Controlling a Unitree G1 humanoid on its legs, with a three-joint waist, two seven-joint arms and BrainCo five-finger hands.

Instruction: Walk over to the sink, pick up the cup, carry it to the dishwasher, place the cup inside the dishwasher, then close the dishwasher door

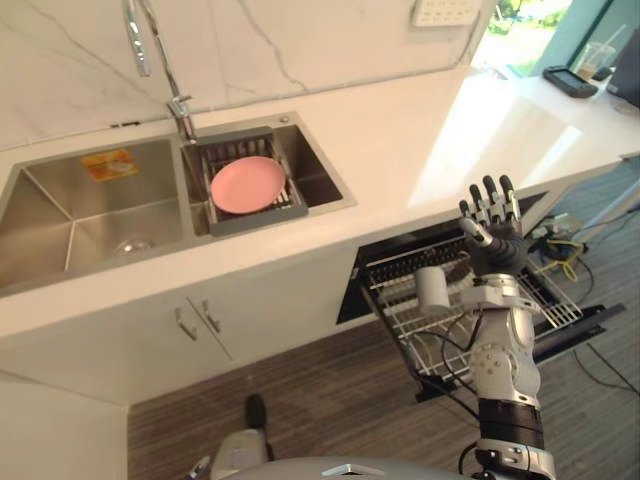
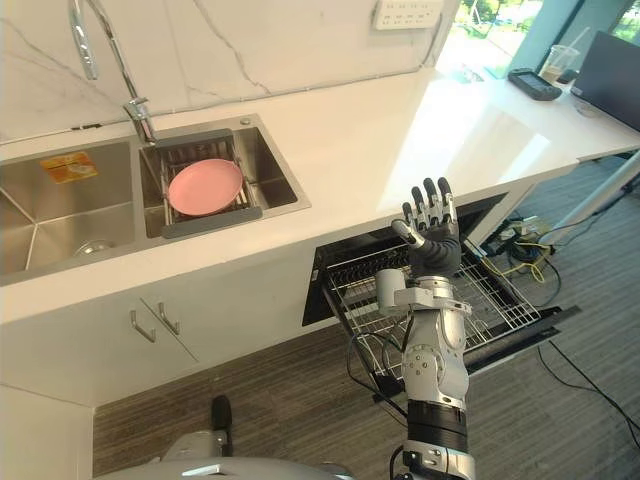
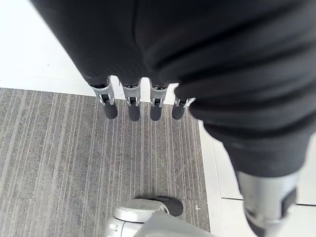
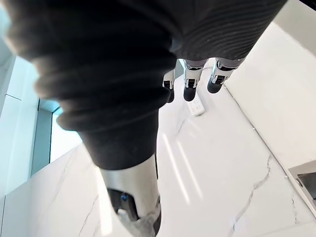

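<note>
Cup (image 1: 432, 288) stands on end in the dishwasher's pulled-out wire rack (image 1: 392, 282), right of the sink (image 1: 335, 178). It looks light, rigid and smooth-walled, so a wrap around its mid-side seems the surest hold. The right hand (image 1: 497, 225) is raised over the rack with fingers straight and holds nothing, and the left hand (image 3: 132, 111) hangs empty above the floor (image 3: 59, 163), fingers likewise straight.

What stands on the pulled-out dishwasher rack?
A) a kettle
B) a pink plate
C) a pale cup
C: a pale cup stands on the wire rack, beside the raised right hand, whose fingers are straight and hold nothing.
</note>
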